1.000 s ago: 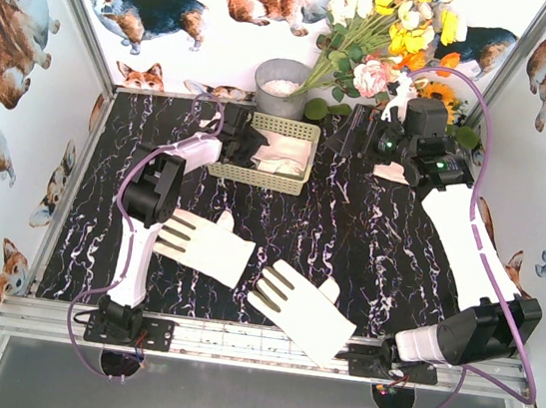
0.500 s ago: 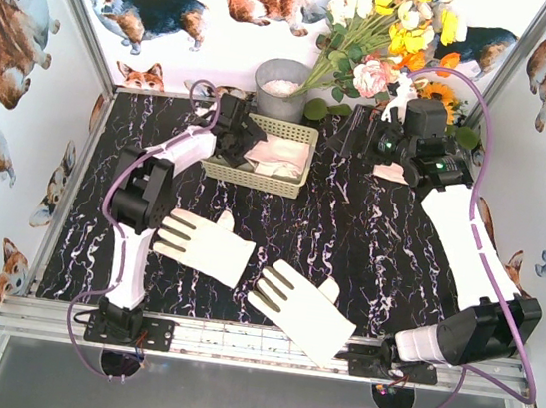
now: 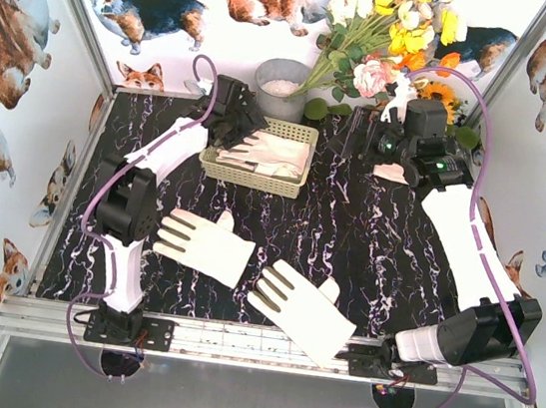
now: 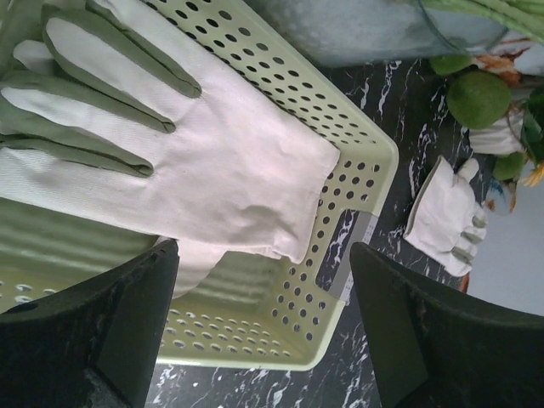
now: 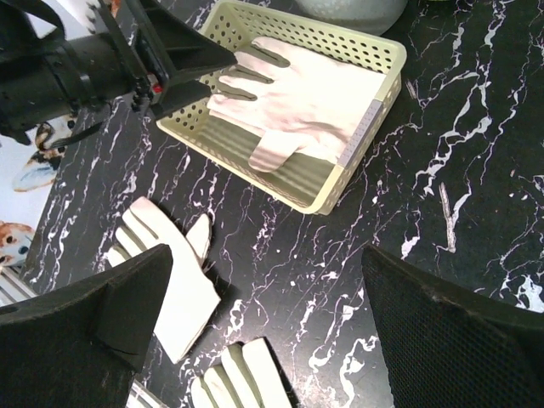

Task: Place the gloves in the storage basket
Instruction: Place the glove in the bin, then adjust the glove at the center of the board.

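Top external: jaws of left gripper [image 3: 237,129] masked by its own wrist, at the left end of the storage basket [image 3: 253,175]. Right gripper [image 3: 365,138] hard to separate from dark housing below the flowers [image 3: 387,28]. Far glove [image 3: 391,171] half covered by the right arm. Top glove [image 3: 278,150] inside the basket, with left loose glove [image 3: 205,243] and middle loose glove [image 3: 301,308] flat on the black white-veined table [image 3: 349,234]. Corgi-print walls [image 3: 15,19] all round.

Left wrist: fingers spread wide, gripping nothing. Top glove just beyond them, with more fabric beneath, count unreadable.

Right wrist: fingers spread wide, empty, well apart from the basket. Middle loose glove cut off at the lower edge.
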### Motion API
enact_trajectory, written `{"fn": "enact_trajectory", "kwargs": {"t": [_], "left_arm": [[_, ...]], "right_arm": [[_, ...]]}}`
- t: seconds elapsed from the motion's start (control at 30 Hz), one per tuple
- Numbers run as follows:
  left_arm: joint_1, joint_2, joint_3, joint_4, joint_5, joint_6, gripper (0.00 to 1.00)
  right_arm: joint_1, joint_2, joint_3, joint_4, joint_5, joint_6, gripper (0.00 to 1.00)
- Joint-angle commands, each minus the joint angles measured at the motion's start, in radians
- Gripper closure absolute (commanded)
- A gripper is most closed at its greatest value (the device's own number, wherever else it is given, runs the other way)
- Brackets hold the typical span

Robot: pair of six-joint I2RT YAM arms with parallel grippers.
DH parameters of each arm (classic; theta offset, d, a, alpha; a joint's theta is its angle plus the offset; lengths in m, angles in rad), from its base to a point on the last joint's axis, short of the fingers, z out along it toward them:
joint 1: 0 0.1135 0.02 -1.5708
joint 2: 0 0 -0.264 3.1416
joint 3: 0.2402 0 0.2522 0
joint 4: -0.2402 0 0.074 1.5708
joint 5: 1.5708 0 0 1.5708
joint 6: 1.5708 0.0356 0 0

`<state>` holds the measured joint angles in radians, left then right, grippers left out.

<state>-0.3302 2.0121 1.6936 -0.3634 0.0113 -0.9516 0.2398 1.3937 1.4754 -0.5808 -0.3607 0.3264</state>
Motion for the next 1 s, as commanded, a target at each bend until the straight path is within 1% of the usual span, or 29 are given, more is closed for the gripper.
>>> {"fn": "enact_trajectory", "kwargs": {"t": [0.0, 0.1, 0.3, 0.37, 0.5, 0.6, 0.67, 0.73, 0.83, 0.97], "left_arm": [[-0.023, -0.078, 0.031, -0.035, -0.029, 0.137, 0.24], [-0.034, -0.149, 0.006, -0.068, -0.047, 0.208, 0.24], [-0.034, -0.371, -0.17, -0.121, -0.089, 0.279, 0.21], [-0.034, -0.459, -0.259, -0.135, -0.101, 0.29, 0.2], [-0.029, -0.611, -0.427, -0.166, -0.124, 0.326, 0.17], [-0.022, -0.698, -0.496, -0.208, -0.162, 0.393, 0.14], [-0.013, -0.753, -0.519, -0.238, -0.197, 0.433, 0.11], [-0.003, -0.795, -0.528, -0.264, -0.219, 0.462, 0.1], [0.003, -0.858, -0.535, -0.303, -0.238, 0.47, 0.09], [0.003, -0.962, -0.578, -0.349, -0.224, 0.438, 0.09]], "right_arm": [[-0.005, -0.039, -0.012, -0.017, 0.018, -0.061, 0.05], [-0.004, -0.042, -0.019, -0.059, 0.022, -0.081, 0.06], [0.035, -0.035, -0.041, -0.214, 0.052, -0.143, 0.11], [0.07, -0.039, -0.059, -0.275, 0.072, -0.174, 0.13], [0.18, -0.051, -0.111, -0.38, 0.144, -0.231, 0.14], [0.278, -0.04, -0.156, -0.433, 0.203, -0.254, 0.17], [0.338, -0.024, -0.186, -0.448, 0.218, -0.249, 0.2], [0.391, -0.003, -0.218, -0.444, 0.221, -0.223, 0.22], [0.46, 0.04, -0.259, -0.428, 0.232, -0.174, 0.25], [0.478, 0.11, -0.323, -0.423, 0.276, -0.06, 0.31]]}}
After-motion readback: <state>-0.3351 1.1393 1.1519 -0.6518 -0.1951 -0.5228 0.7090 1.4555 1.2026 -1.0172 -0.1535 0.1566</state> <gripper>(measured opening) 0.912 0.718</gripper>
